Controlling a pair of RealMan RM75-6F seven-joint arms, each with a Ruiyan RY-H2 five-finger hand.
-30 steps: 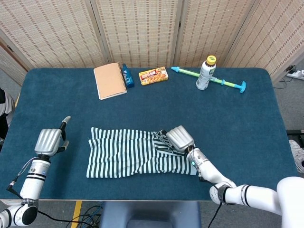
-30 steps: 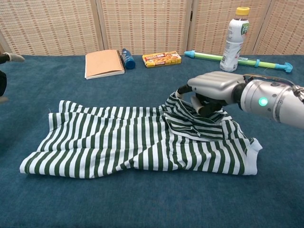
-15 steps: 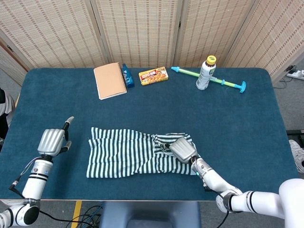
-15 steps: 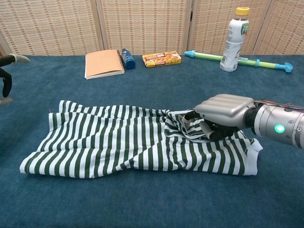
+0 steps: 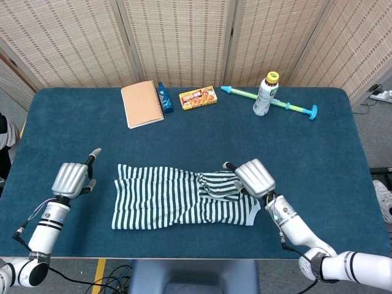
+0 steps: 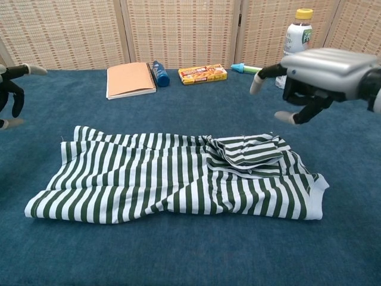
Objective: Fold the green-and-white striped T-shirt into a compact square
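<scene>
The green-and-white striped T-shirt (image 5: 177, 197) (image 6: 161, 182) lies flat as a long band near the table's front edge, with a small folded-over flap (image 6: 250, 151) bunched on its right part. My right hand (image 5: 255, 177) (image 6: 321, 71) hovers above the shirt's right end, fingers apart, holding nothing. My left hand (image 5: 72, 179) (image 6: 11, 95) stays off the shirt's left end, apart from the cloth, fingers spread and empty.
Along the table's far side lie a tan notebook (image 5: 141, 103), a blue tube (image 5: 164, 97), a yellow snack box (image 5: 197, 97), a drink bottle (image 5: 265, 94) and a green-blue stick toy (image 5: 288, 105). The blue table (image 5: 318, 159) is bare to the right of the shirt.
My right hand let go of the folded flap, which now rests on the shirt, and rose up and to the right. My left hand shifted slightly toward the shirt.
</scene>
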